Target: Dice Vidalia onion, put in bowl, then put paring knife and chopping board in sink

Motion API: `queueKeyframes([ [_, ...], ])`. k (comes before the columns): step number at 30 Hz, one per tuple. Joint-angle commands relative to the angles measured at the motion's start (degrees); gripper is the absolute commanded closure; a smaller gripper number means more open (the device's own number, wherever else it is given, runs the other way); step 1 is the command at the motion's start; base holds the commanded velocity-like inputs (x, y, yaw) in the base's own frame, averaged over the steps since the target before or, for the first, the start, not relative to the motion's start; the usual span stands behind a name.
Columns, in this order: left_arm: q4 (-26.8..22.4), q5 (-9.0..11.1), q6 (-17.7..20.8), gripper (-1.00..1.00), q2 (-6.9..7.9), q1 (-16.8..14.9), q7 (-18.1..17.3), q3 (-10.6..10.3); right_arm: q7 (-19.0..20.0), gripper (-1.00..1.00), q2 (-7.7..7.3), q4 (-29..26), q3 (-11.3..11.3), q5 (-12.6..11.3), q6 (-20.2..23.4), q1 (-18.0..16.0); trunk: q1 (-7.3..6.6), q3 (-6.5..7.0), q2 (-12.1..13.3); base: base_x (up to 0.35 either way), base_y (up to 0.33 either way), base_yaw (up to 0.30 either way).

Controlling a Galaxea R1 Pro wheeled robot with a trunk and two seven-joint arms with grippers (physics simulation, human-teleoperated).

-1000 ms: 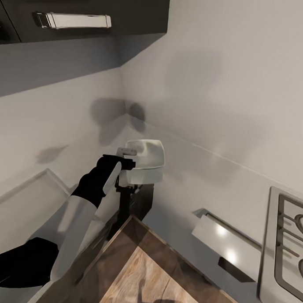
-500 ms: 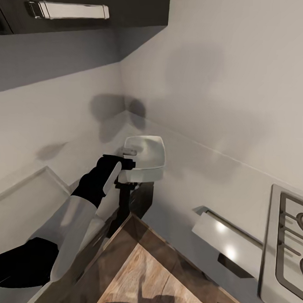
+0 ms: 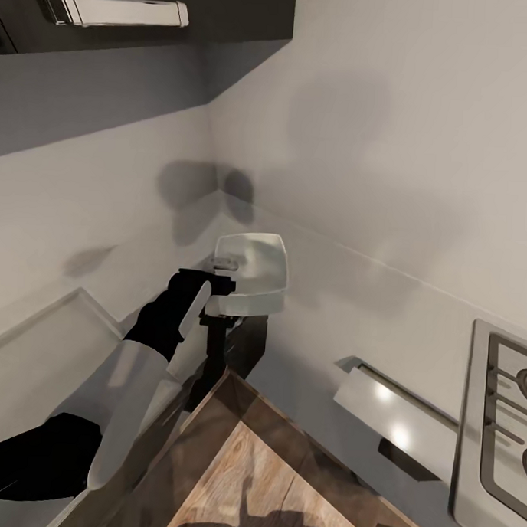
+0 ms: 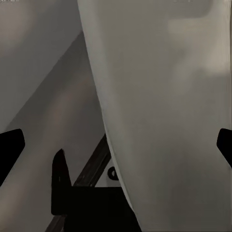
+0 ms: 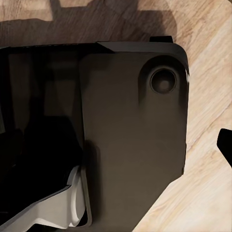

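Your left end effector [image 3: 220,281] is open around the near rim of the bowl [image 3: 254,274], and the bowl still stands on the tabletop [image 3: 322,327], with its hollow reaching away from the fingers toward the corner of the walls. In the left wrist view the bowl's pale wall [image 4: 164,111] runs straight out from between the fingers, with a dark fingertip [image 4: 10,147] at each side edge. There is no grip yet on the glossy, wide dish: a quick swing or a wrist roll could let it pivot or slip out, in my judgement, and it would drop onto the tabletop just below. Below and behind the end effector, nearer you, lies a brown wooden surface [image 3: 277,479], hard to name from here; keep the bowl beside it, not on its edge, or the bowl may rock. Farther off to the right of the end effector sit a pale ledge [image 3: 391,407] and a stove grate [image 3: 509,427]; keep the swing short of them. Whether your right end effector is apart or together, I cannot tell; its wrist view shows dark robot body over a wood floor [image 5: 212,72].
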Motion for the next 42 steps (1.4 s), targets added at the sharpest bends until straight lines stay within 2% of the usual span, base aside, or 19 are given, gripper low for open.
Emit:
queueKeyframes([
  [1,-0.2,0.6,0.2,-1.0,0.04,0.0,0.5,-0.1,0.2,-1.0,0.0,0.1,0.4,-0.6,-0.3,0.0,0.03,-0.09,-0.1,0.0,0.0,0.0],
  [2,-0.4,0.6,0.2,-1.0,0.05,0.0,0.5,-0.1,0.2,-1.0,0.0,0.1,0.4,-0.6,-0.3,0.0,0.03,-0.09,-0.1,0.0,0.0,0.0],
  [3,-0.4,0.6,0.2,1.0,0.06,0.0,0.5,-0.1,0.2,-1.0,0.0,0.1,0.4,-0.6,-0.3,0.0,0.03,-0.09,-0.1,0.0,0.0,0.0],
  [19,-1.3,0.6,0.2,1.0,0.06,0.0,0.5,0.0,0.2,-1.0,0.0,0.1,0.4,-0.6,-0.3,0.0,0.03,-0.09,-0.1,0.0,0.0,0.0],
  [23,-5.2,0.6,0.4,1.0,0.06,0.0,0.5,0.4,0.2,-1.0,0.0,0.1,0.4,-0.6,-0.3,0.0,0.03,-0.09,-0.1,0.0,0.0,0.0],
  [28,-13.1,0.7,0.9,1.0,0.07,0.0,0.5,3.6,0.2,-1.0,0.04,0.1,0.4,-0.6,-0.3,0.0,0.03,-0.09,-0.1,0.0,0.0,0.0],
  [31,-18.1,0.8,1.6,1.0,0.07,0.0,0.4,4.2,0.2,-1.0,0.08,0.1,0.4,-0.6,-0.3,0.0,0.03,-0.09,-0.1,0.0,0.0,0.0],
  [37,-24.6,0.9,7.7,1.0,0.07,0.0,0.4,4.4,0.2,-1.0,0.09,0.1,0.4,-0.6,-0.3,0.0,0.03,-0.09,-0.1,0.0,0.0,0.0],
  [39,-25.3,0.9,8.3,1.0,0.07,0.0,0.4,4.6,0.2,-1.0,0.09,0.1,0.4,-0.6,-0.3,0.0,0.03,-0.09,-0.1,0.0,0.0,0.0],
  [42,-26.6,1.0,8.8,1.0,0.07,0.1,0.3,6.1,0.2,-1.0,0.09,0.1,0.4,-0.6,-0.3,0.0,0.03,-0.09,-0.1,0.0,0.0,0.0],
])
